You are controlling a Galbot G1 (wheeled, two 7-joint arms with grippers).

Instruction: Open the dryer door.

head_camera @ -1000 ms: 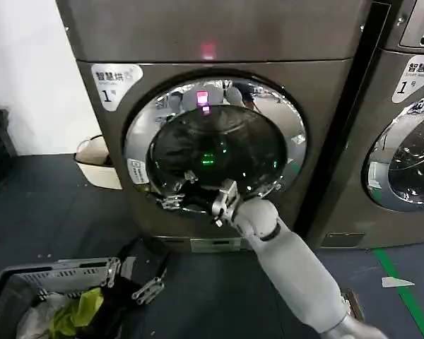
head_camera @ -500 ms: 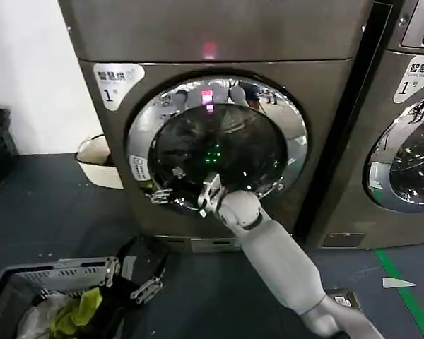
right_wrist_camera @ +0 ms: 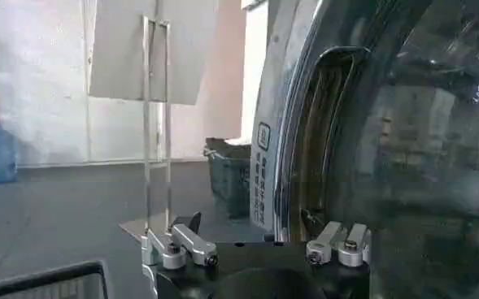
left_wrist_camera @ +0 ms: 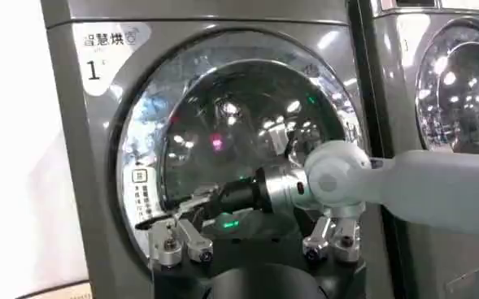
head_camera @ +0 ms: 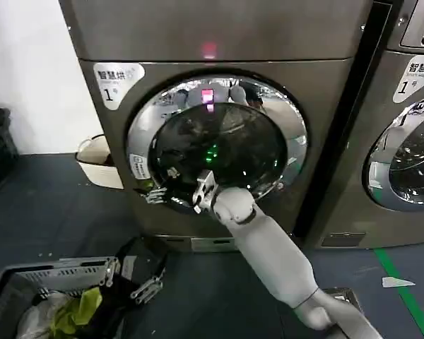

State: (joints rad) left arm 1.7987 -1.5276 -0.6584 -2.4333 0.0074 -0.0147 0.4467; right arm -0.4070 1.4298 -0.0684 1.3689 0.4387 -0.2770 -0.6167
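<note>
Chrome-ringed round dryer door [head_camera: 217,141] with dark glass looks barely cracked at its left edge, my right gripper [head_camera: 157,193] spread wide there, so most swinging remains.

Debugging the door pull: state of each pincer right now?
Right pincer: open, at the lower left rim of the dryer door, gripping nothing.
Left pincer: open, empty, facing the door.

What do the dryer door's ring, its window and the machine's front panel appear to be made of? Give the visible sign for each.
Dryer door ring: mirror-bright chrome finish, probably plated plastic or metal; it reflects the room.
Window: dark tinted glass or clear plastic; it bulges and shows glints.
Front panel: grey-brown brushed or satin metal, possibly painted; soft, even sheen.
The right gripper is at the ring's lower left edge.
</note>
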